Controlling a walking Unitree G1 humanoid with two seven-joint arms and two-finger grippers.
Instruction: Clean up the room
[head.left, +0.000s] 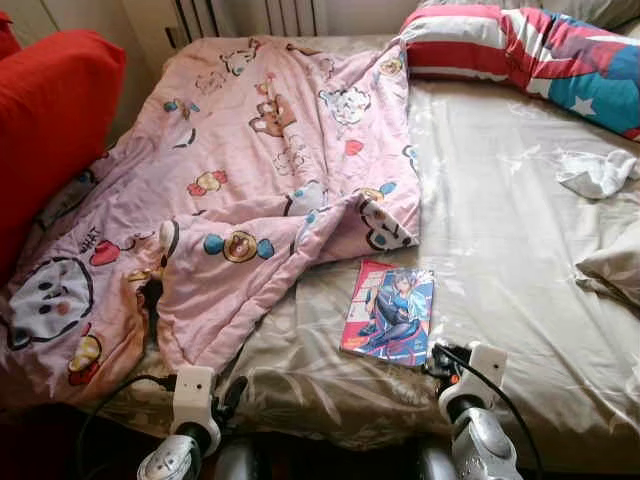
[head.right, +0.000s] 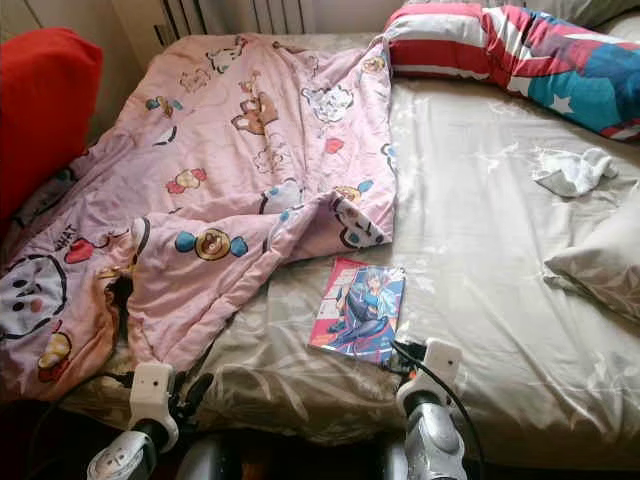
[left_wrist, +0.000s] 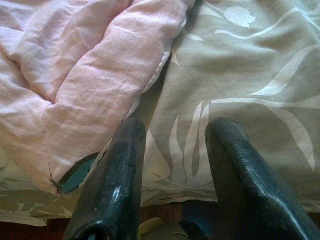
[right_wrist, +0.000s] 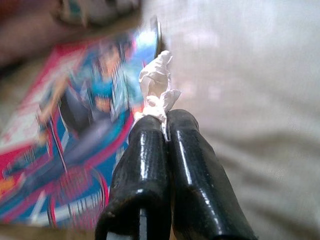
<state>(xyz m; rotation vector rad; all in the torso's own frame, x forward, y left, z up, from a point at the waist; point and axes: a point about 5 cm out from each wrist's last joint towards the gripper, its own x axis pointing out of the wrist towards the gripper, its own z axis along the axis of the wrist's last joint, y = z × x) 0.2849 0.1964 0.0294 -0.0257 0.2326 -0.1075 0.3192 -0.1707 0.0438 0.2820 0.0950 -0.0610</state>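
The right pincer is clamped on a small crumpled white tissue scrap, hanging low at the near edge of the bed with its beige leaf-patterned sheet, just beside a glossy comic book with a blue-haired figure on its cover. The left pincer stands with its fingers apart, gripping nothing, near the hem of the pink cartoon-print quilt. A crumpled white cloth lies well apart near the red, white and blue striped pillow
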